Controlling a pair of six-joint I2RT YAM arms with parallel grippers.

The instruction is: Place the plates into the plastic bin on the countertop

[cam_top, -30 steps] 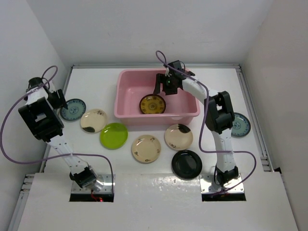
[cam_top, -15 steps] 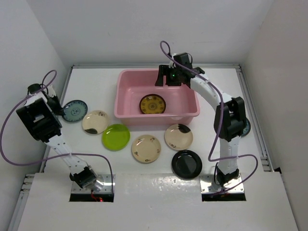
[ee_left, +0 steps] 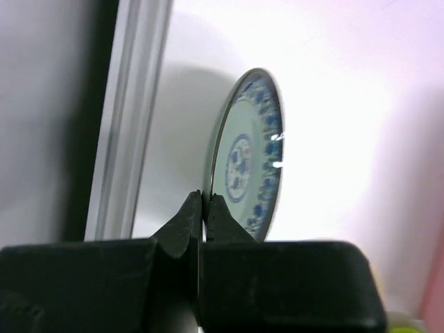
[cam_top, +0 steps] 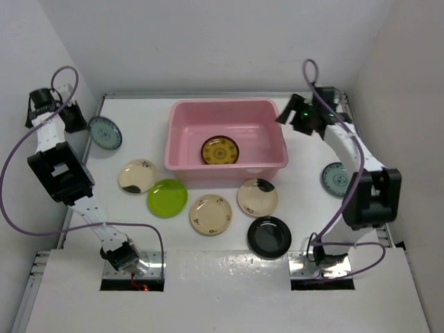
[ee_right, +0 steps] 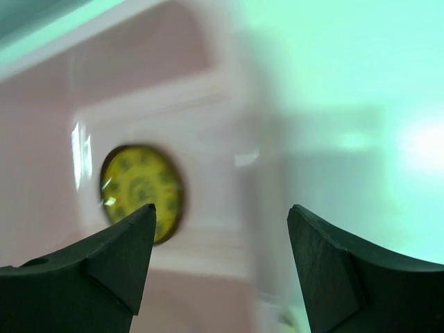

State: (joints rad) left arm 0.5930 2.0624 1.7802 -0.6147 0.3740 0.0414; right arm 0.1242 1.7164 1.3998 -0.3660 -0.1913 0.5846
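Eight plates in all. One dark-yellow plate lies in the pink bin. Three cream plates, one lime plate, one black plate and one blue-green plate sit on the desk. The left tool is clamped on a second blue-green plate (held tilted in the air). The right tool gapes empty beside the bin.

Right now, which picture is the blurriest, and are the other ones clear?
Right wrist view: the blurriest, smeared and tinted green, so the yellow plate in the pink bin looks fuzzy. Left wrist view: the blue-green plate is fairly sharp, with small white glints on its rim. Top view: clear and evenly lit, with only soft shadows.
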